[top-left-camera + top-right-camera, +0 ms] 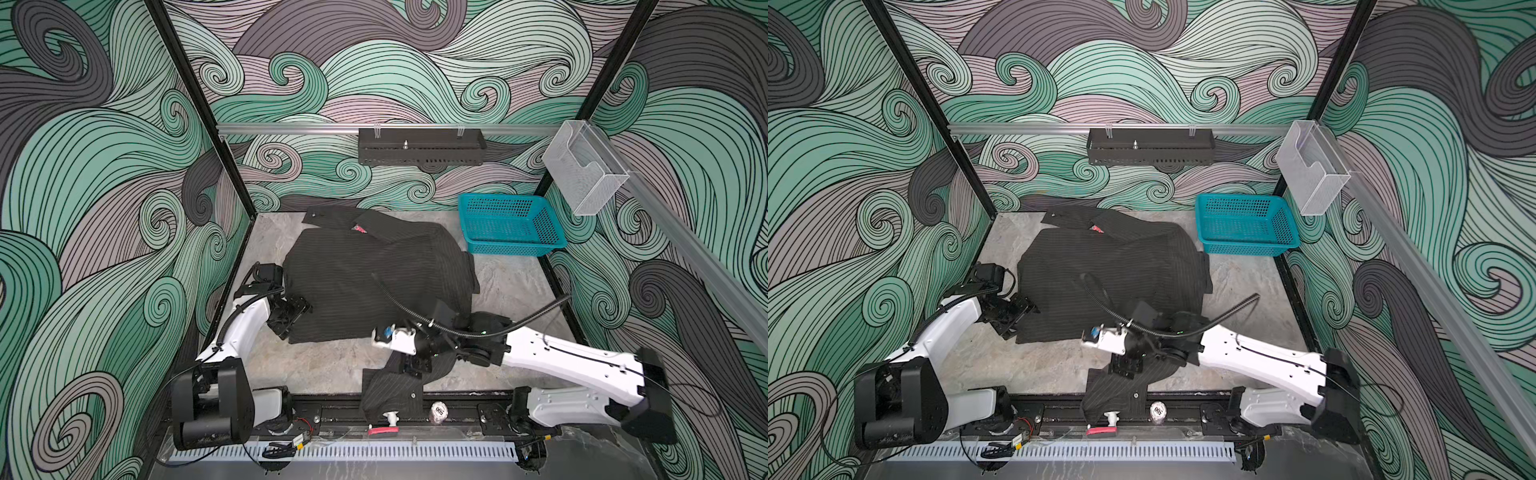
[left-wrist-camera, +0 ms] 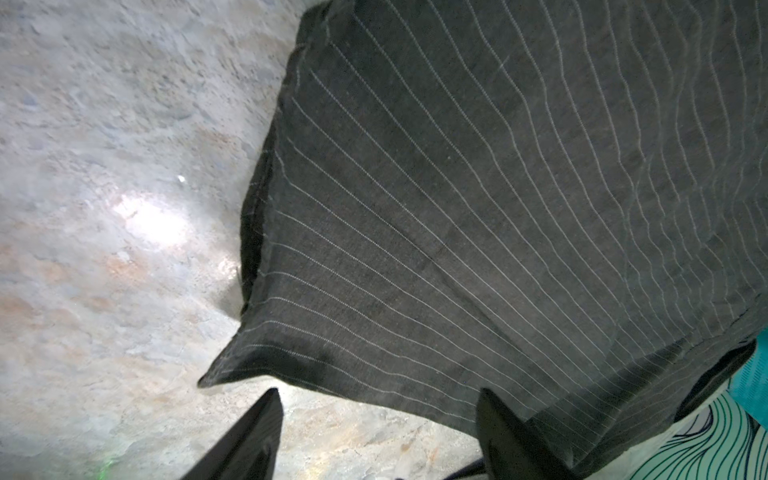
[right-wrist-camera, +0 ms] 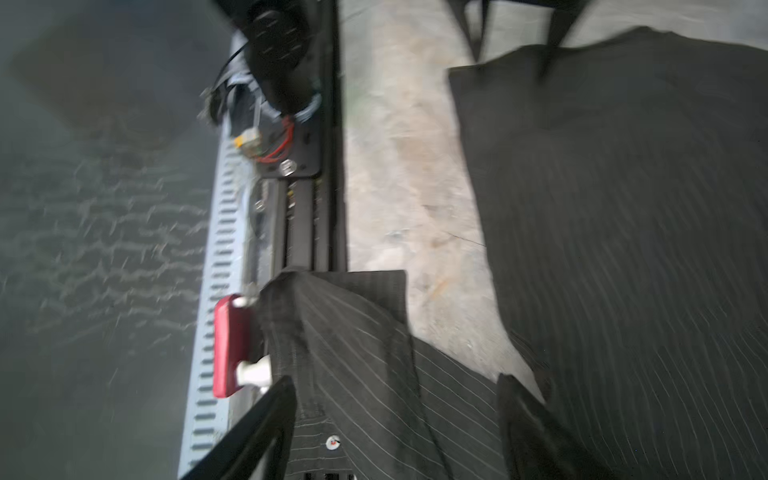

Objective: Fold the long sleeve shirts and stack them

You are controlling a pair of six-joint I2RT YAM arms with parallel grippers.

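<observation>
One long sleeve shirt (image 1: 374,282) (image 1: 1113,286), dark with pale pinstripes, lies partly folded in the middle of the grey table, collar towards the right. One sleeve (image 1: 390,395) (image 3: 357,353) trails forward, and its buttoned cuff drapes over the black front rail. My left gripper (image 1: 297,316) (image 2: 379,391) is open at the shirt's near-left corner (image 2: 216,376), with bare table between its fingers (image 2: 266,432). My right gripper (image 1: 411,368) (image 3: 392,382) is open well above the trailing sleeve.
An empty teal mesh basket (image 1: 515,248) (image 1: 1246,248) sits at the back right of the table. A red-handled clamp (image 1: 382,431) (image 3: 228,345) and a small cylinder (image 1: 438,411) sit on the front rail beside the cuff. Patterned walls enclose the other three sides.
</observation>
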